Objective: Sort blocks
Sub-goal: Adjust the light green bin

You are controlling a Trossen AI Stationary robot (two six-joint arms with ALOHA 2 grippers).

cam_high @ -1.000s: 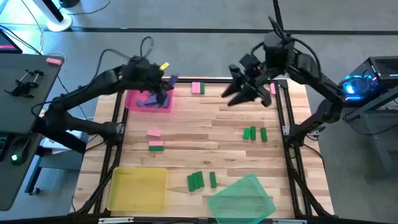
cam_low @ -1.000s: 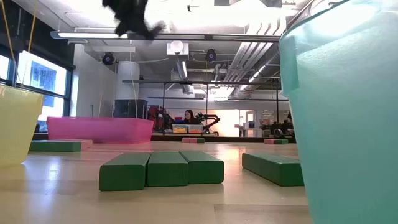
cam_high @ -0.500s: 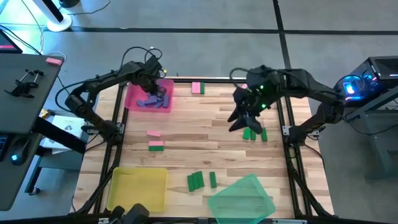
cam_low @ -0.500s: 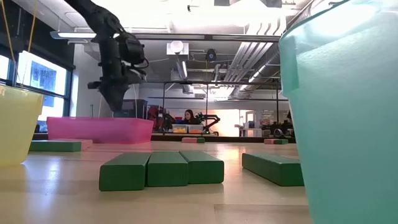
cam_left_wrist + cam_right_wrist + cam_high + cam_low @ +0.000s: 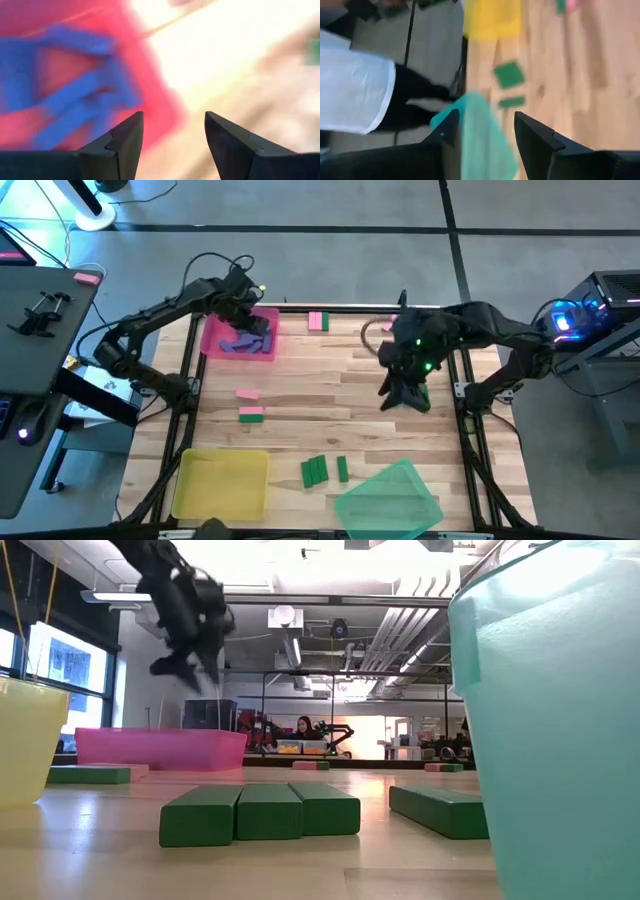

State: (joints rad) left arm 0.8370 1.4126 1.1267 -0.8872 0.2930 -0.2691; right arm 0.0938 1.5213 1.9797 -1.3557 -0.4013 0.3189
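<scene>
At the near edge of the table (image 5: 330,405) stand two trays: the green tray (image 5: 388,498) on the right side and the yellow tray (image 5: 222,482) on the left. Between them and a little farther in lies a group of green blocks (image 5: 316,470) – three side by side, touching, and one more just beside them; in the low view they lie right in front.

Toward the middle, on the left side, a green block (image 5: 251,414) lies against a pink block (image 5: 248,393), with another pink block a little apart. On the right side the right gripper (image 5: 402,395) is high over the wood, above the green blocks there (image 5: 424,394), which it mostly hides. In its wrist view the two fingers (image 5: 534,135) stand apart with nothing between them, and the green tray and the yellow tray show beyond. Part of a person in a white top and dark trousers shows in that view, off the table's edge.

At the far side sits the pink tray (image 5: 213,343) with purple-blue blocks (image 5: 242,345) lying in a loose heap inside. The left gripper (image 5: 250,320) hovers over this tray – its fingers (image 5: 125,135) are parted and hold nothing. Two more pink blocks and a green one lie side by side at the far edge, near the pink tray but apart from it
</scene>
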